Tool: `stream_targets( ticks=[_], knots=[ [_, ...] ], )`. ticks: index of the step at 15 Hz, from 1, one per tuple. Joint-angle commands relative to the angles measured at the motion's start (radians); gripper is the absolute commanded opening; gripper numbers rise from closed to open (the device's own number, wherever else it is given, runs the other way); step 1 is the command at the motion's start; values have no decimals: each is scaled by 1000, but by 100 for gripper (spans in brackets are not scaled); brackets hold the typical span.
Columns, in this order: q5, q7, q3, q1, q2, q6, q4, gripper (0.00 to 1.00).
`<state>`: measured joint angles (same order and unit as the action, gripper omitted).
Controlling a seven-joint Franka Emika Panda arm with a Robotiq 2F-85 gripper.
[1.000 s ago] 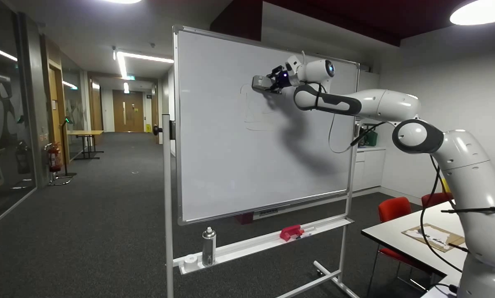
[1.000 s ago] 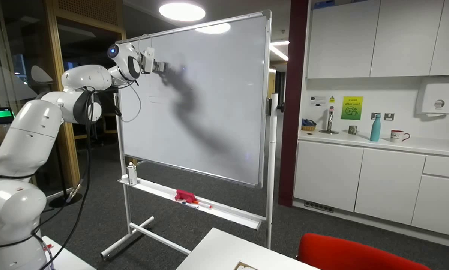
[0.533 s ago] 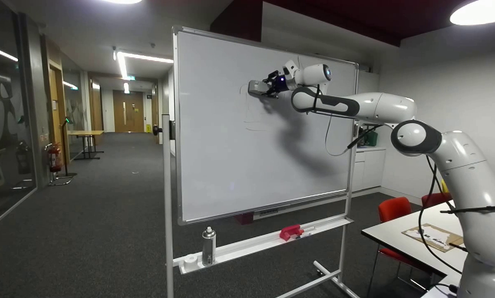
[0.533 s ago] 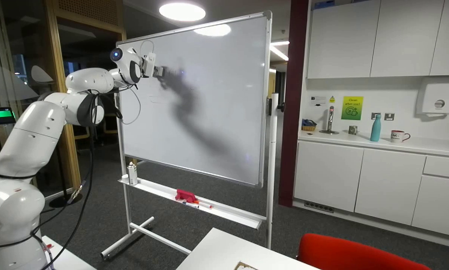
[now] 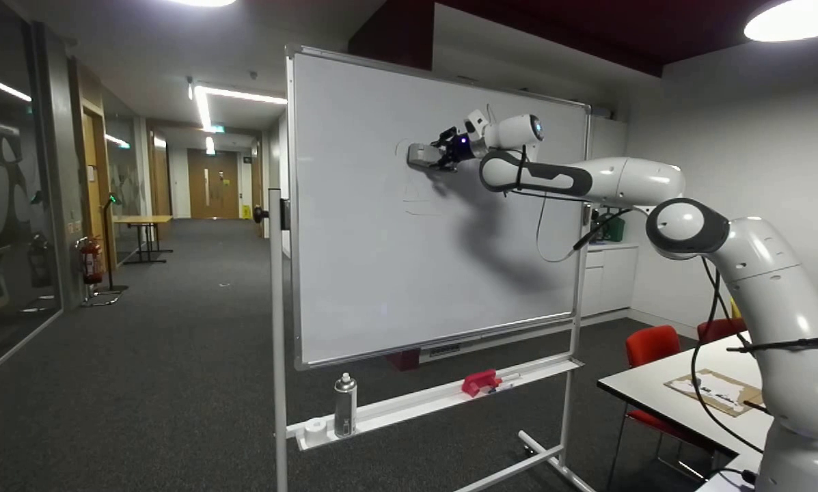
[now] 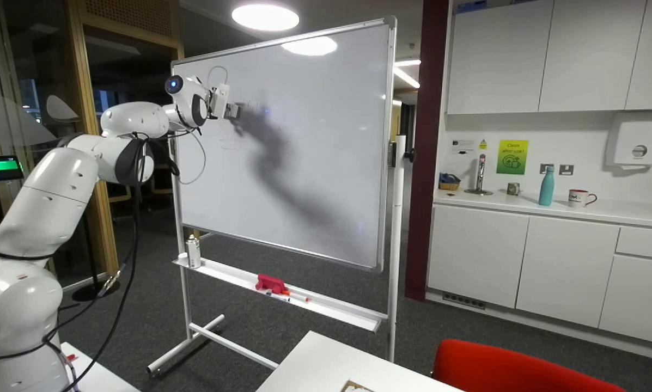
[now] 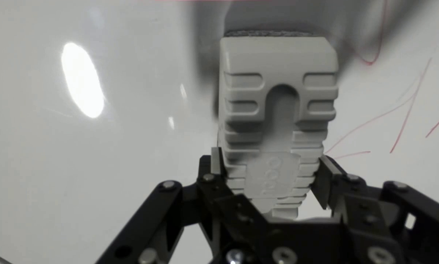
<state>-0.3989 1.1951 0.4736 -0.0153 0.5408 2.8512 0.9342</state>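
We have dark carpet [image 5: 176,355] spreading over the lower left in an exterior view, and white cabinets [image 6: 494,65] filling the upper right in an exterior view. A whiteboard [image 5: 381,287], upright on its stand [image 5: 278,328], takes the centre of both exterior views. The one white arm [image 5: 767,260] reaches in from the right edge in an exterior view. Below the whiteboard runs a narrow tray [image 5: 415,408], a spray can [image 5: 345,413] near its left end. The tool [image 7: 271,172], at lower centre of the wrist view, has its fingers [image 7: 206,167] parted by the width of a grey eraser [image 7: 278,121] and gripping both its sides. That eraser lies straight ahead of the tool, jutting toward the top of the wrist view with its long axis up and down there; its dark felt [image 7: 270,33] faces the whiteboard and seems, we judge, to touch it. Smallest, we see thin red marks [image 7: 369,63] on the whiteboard, right of the eraser in the wrist view.
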Motion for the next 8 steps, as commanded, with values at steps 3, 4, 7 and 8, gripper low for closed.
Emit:
stream_targets(
  ticks=[3, 4, 7, 8],
  knots=[
    [16, 48, 37, -35, 36, 1, -11, 34],
    [11, 46, 38, -29, 31, 0, -30, 34],
    [4, 41, 42, -14, 18, -7, -67, 34],
    [1, 37, 44, -6, 16, -9, -84, 34]
  ],
)
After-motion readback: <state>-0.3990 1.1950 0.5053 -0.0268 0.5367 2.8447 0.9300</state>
